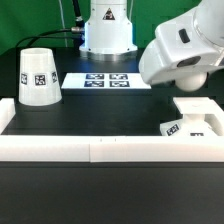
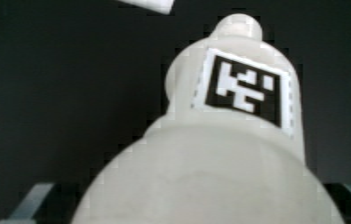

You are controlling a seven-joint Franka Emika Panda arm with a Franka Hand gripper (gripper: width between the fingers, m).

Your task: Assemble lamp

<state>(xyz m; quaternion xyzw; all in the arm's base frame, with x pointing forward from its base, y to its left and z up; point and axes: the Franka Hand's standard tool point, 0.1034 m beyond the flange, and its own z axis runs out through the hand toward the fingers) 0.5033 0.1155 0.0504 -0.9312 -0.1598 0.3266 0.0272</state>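
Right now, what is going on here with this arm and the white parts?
The arm is working at the exterior view's right, on the lamp. In the wrist view the bulb sits very close between the fingers of the pincer; it is gripped. The base lies near the arm. The shade stands apart at the exterior view's left, with nothing touching it.

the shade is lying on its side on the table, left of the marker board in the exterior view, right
Not quite. The shade stands upright, narrow end up, not on its side, as the exterior view shows. It is on the table, to that view's left of the marker board.
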